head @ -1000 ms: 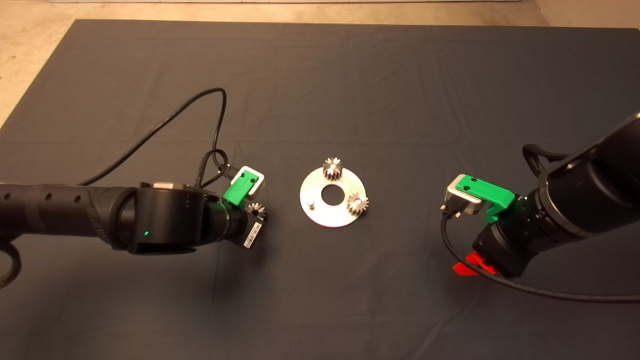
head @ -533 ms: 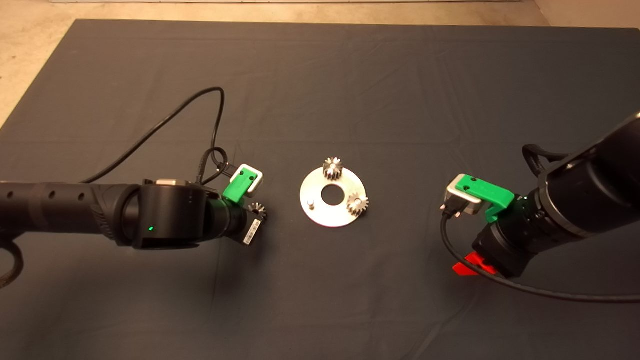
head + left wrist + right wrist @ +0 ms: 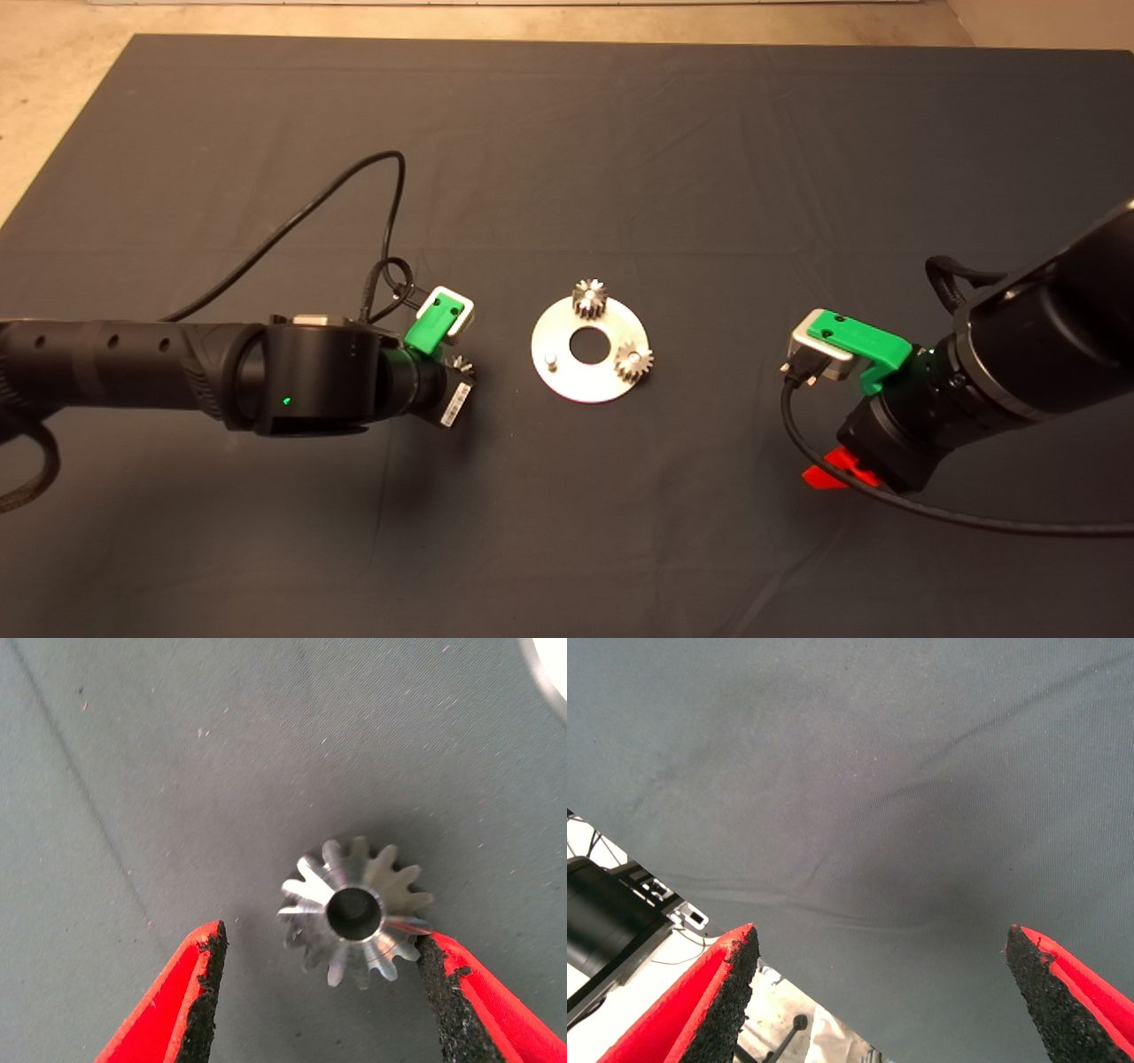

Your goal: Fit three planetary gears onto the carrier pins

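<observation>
The silver carrier disc (image 3: 576, 387) lies mid-mat. Two planetary gears (image 3: 589, 297) (image 3: 634, 361) sit on two of its carrier pins; the pin on its left side (image 3: 551, 360) stands bare. A third gear (image 3: 460, 361) lies flat on the mat left of the disc, half hidden under my left gripper (image 3: 452, 381). In the left wrist view this gear (image 3: 354, 911) sits between the open fingers of the left gripper (image 3: 319, 992), close to one pad (image 3: 443, 992) and well apart from the other. My right gripper (image 3: 881, 992) hovers open and empty at the mat's right.
The left arm's black cable (image 3: 354, 190) loops over the mat behind the wrist. A corner of the disc (image 3: 554, 665) shows in the left wrist view. The right wrist view shows mat creases and, past the mat's edge, floor with black equipment (image 3: 607, 921).
The left arm has shifted slightly right toward the disc and come over the loose gear, hiding more of it. The right arm, disc and seated gears have not moved.
</observation>
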`<action>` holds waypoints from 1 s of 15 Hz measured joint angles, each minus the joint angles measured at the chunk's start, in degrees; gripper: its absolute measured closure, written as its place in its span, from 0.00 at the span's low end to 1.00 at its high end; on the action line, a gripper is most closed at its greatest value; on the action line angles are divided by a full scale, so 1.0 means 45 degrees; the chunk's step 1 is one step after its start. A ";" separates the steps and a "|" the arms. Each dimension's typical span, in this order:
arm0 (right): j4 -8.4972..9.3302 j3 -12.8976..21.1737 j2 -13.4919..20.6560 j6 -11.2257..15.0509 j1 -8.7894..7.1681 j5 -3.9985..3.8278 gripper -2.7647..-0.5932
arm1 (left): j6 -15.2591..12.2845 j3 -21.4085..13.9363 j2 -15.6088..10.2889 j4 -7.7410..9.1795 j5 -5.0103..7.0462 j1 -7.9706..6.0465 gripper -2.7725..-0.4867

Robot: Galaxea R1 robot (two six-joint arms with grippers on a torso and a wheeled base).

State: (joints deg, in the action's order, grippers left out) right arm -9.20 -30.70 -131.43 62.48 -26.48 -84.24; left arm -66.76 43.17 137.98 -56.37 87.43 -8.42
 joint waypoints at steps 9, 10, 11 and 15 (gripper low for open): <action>0.0000 0.0000 0.0000 0.0000 0.0000 -0.0003 0.33 | -0.0035 0.0084 0.0308 -0.0263 0.0005 0.0392 0.57; 0.0000 0.0000 0.0000 0.0000 0.0000 -0.0005 0.33 | -0.0043 0.0084 0.0351 -0.0303 0.0011 0.0482 0.59; 0.0000 0.0000 -0.0002 0.0000 0.0000 -0.0008 0.33 | -0.0049 0.0084 0.0346 -0.0331 0.0005 0.0496 0.59; 0.0000 0.0000 -0.0005 0.0000 0.0000 -0.0005 0.33 | -0.0049 0.0182 0.0351 -0.0463 0.0000 0.0501 0.60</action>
State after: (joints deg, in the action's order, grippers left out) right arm -9.20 -30.70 -131.45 62.48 -26.48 -84.26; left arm -66.98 43.98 139.56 -58.45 87.43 -6.17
